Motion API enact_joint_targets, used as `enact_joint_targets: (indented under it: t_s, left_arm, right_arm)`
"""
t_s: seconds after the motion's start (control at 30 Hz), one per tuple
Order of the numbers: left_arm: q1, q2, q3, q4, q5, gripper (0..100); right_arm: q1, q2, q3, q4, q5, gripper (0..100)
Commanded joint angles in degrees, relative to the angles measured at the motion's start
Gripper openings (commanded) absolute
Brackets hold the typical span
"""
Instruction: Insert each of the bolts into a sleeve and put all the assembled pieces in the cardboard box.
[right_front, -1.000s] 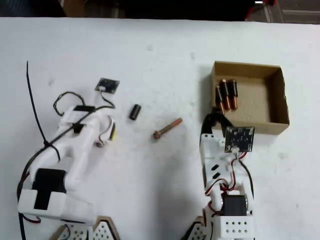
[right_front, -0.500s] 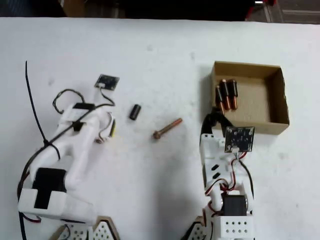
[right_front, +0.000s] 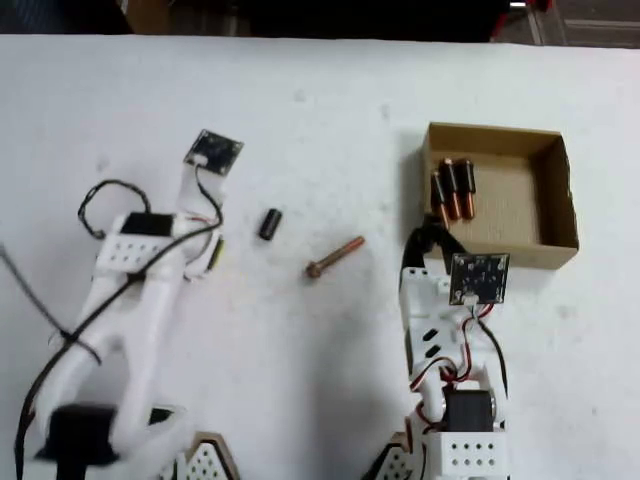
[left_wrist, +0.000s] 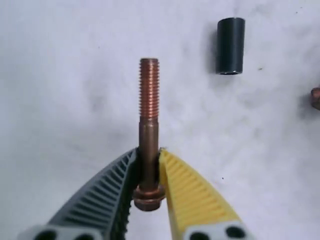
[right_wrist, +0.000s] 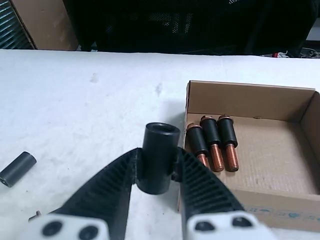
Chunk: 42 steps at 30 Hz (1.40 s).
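My left gripper (left_wrist: 148, 156) is shut on a copper bolt (left_wrist: 148, 90), gripping the shank just above the head, threads pointing away. A loose black sleeve (left_wrist: 230, 45) lies on the table beyond and to one side of the bolt's tip. In the high view that sleeve (right_front: 269, 223) is right of the left gripper (right_front: 210, 257), and a second bolt (right_front: 335, 257) lies loose mid-table. My right gripper (right_wrist: 157, 156) is shut on an upright black sleeve (right_wrist: 160, 150) beside the cardboard box (right_wrist: 250, 92). Three assembled pieces (right_wrist: 215, 142) lie in the box.
The box (right_front: 560, 190) stands at the right, with the right arm (right_front: 450, 330) just in front of its near-left corner. A black cable (right_front: 110, 190) loops beside the left arm. White table stretches behind and between the arms.
The left arm has swung: its body has shifted left and toward the front, and its wrist has turned. The right arm, loose bolt and loose sleeve have not moved.
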Motion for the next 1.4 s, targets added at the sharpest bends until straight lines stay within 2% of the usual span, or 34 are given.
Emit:
enact_joint_targets:
  t_s: [0.0, 0.23, 0.5, 0.87, 1.0, 1.1, 1.27, 1.37]
  left_arm:
    - [0.4, -7.3, 1.7, 0.4, -8.0, 2]
    - [0.2, -10.9, 6.1, 0.3, -30.2, 2]
    - [0.2, -10.9, 6.9, 0.3, -39.6, 2]
    - [-5.1, -10.9, 7.5, 0.4, -62.8, 2]
    - [-4.6, -10.9, 10.8, 0.2, -70.1, 2]
    - [-4.4, -10.9, 14.0, -3.8, -73.5, 2]
    - [-4.3, -10.9, 21.3, -17.1, -77.3, 2]
    - [-3.4, -10.9, 24.6, -21.6, -77.8, 2]
  right_arm:
    - [0.6, -0.2, 0.4, -0.1, -0.2, 1.7]
    - [0.6, -0.2, 0.4, -0.1, -0.2, 1.7]
    - [0.6, -0.2, 0.4, -0.1, -0.2, 1.7]
    - [0.6, -0.2, 0.4, 0.0, -0.2, 1.7]
    - [0.6, -0.2, 0.4, 0.0, -0.2, 1.7]
    - [0.6, -0.2, 0.4, 0.0, -0.2, 1.7]
    - [0.6, -0.2, 0.4, 0.0, -0.2, 1.7]
    - [0.6, -0.2, 0.4, 0.0, -0.2, 1.7]
